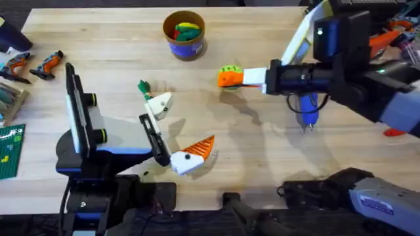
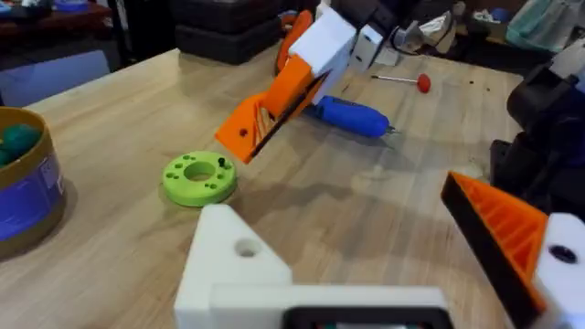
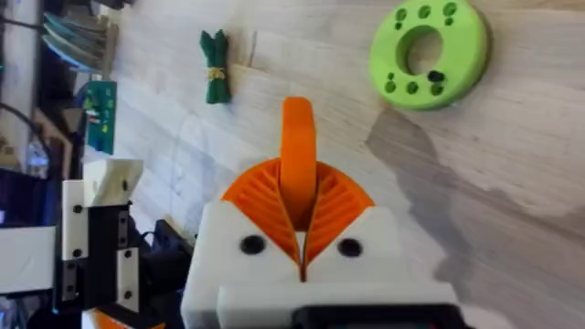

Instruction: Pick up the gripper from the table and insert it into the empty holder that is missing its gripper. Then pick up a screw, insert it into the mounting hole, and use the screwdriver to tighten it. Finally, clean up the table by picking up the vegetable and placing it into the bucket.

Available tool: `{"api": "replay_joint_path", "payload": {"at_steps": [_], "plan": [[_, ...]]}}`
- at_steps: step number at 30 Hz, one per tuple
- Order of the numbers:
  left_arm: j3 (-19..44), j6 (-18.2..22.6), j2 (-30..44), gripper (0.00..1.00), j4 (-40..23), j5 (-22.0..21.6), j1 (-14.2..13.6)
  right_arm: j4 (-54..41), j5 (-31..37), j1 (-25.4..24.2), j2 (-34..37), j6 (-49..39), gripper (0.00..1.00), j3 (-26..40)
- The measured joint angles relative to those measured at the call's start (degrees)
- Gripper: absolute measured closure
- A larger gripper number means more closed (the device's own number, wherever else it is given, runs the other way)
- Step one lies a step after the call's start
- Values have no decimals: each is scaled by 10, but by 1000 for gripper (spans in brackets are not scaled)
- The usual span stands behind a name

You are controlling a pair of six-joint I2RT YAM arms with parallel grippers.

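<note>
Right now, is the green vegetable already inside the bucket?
No, the vegetable lies on the bare table top, well apart from the bucket.

Bare table centre gives free passage; bucket [image 1: 184,34] stands far, screwdriver [image 1: 308,108] right, vegetable [image 1: 144,86] and left gripper [image 1: 177,131] left

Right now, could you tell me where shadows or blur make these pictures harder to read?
Overhead: the right arm casts a soft shadow on the table left of the screwdriver. Left wrist: the holder sits near and blurred at the lower edge. Right wrist: a grey shadow lies beneath the green disc; the vegetable reads clearly.
</note>
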Motion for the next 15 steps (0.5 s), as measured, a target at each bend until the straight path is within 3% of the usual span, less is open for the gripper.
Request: {"api": "replay_joint_path", "payload": {"at_steps": [15], "plan": [[0,0,0,15,0,0,0,265,-201,3,93,80,986,-50]]}}
